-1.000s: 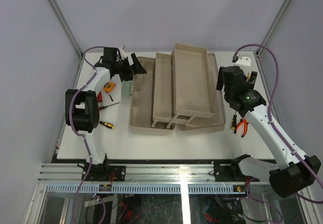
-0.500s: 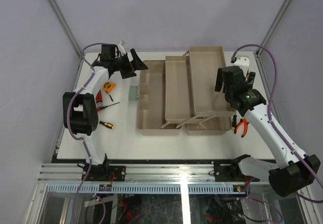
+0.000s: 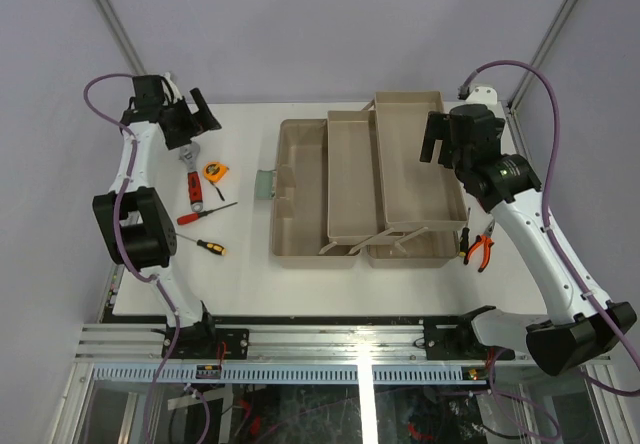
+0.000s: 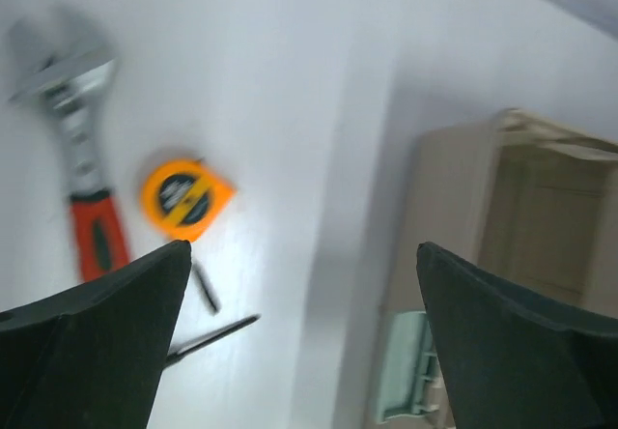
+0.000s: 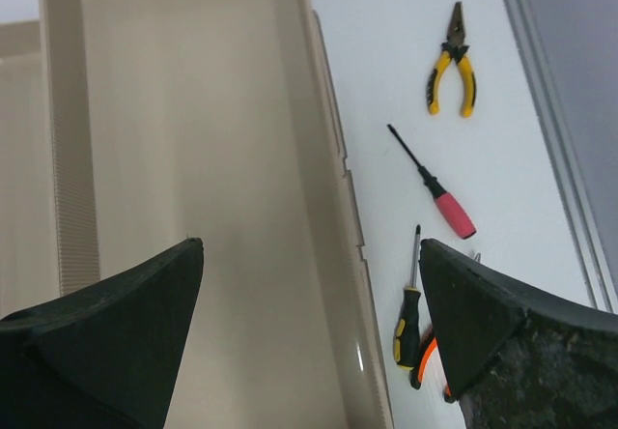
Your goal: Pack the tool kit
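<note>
Left gripper [image 3: 195,122] hangs wide open at 10 o'clock near the wrench [image 3: 192,179], while right gripper [image 3: 445,149], likewise agape, hovers over the toolbox [image 3: 298,209] at 2 o'clock.

Toolbox [image 3: 300,199] shifted right; left end effector [image 3: 203,119] swung left, away.

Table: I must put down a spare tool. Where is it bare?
Bare: the near strip of the table in front of the toolbox. Crowded: left by the wrench, tape measure and screwdrivers; right by the pliers.
</note>
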Motion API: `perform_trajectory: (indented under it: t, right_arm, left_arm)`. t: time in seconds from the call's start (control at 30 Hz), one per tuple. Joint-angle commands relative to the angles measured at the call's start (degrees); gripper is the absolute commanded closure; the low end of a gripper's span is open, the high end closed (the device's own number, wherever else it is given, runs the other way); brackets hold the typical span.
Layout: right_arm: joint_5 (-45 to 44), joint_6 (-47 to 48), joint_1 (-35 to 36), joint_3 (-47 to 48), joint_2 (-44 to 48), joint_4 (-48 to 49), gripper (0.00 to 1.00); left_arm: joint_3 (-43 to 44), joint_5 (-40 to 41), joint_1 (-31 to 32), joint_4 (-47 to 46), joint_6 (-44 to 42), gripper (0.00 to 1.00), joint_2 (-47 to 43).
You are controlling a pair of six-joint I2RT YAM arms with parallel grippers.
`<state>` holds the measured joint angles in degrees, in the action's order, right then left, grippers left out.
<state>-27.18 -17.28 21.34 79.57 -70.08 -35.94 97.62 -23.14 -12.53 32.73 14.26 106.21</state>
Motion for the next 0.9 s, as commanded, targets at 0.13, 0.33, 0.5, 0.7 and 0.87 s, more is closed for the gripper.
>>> perform_trajectory:
  t: [0.13,0.33,0.5,0.7,0.87]
  right_arm:
    - [6.65,1.96,-0.64,0.69,-1.41,-2.49,0.01]
    - [10.0,2.05,-1.06,1.65,-3.63,-3.01,0.01]
    - [13.48,1.03,-1.13,4.33,-6.48,-3.64,0.0]
    - [15.07,0.89,-1.13,7.22,-8.99,-4.78,0.0]
    - [16.04,0.14,-1.07,7.7,-9.84,-4.65,0.01]
  left_arm:
    - [-5.1,20.82,-0.53,10.99,-4.17,0.01,0.84]
    - [-4.19,26.63,-0.52,10.99,-6.38,0.1,5.3]
    - [0.62,28.99,-0.64,14.04,-7.64,0.15,10.19]
    - [4.7,29.85,-1.01,14.66,-8.17,0.14,14.46]
    - [12.74,31.39,-2.1,15.82,-8.48,0.14,20.22]
